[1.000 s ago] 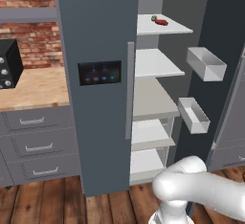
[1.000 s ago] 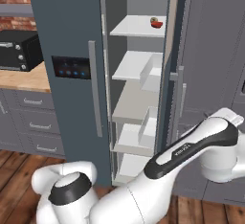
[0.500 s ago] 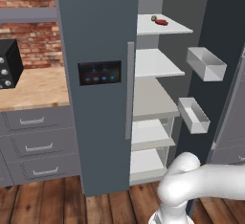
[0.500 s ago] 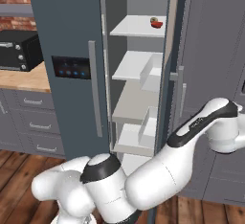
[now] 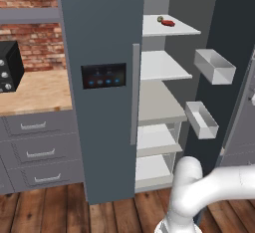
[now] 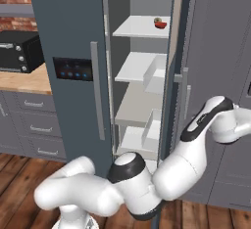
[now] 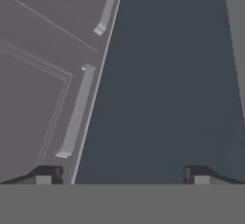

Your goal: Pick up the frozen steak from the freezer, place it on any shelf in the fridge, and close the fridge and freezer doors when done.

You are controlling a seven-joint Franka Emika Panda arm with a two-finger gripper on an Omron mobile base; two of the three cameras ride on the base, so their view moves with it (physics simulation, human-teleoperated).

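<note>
Frozen steak (image 5: 168, 22) on top freezer (image 5: 164, 67) shelf beside olive-brown ball (image 5: 160, 19); gripper (image 7: 122, 175) spread wide, empty, facing slate-grey door (image 7: 162, 84).

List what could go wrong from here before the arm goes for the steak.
1. The frozen steak lies on the freezer's top shelf, far above the arm, so the reach may be awkward.
2. An olive-brown ball sits right beside it and could be knocked or grabbed instead.
3. The open gripper faces a slate-grey door closely; a swing could strike it.
</note>
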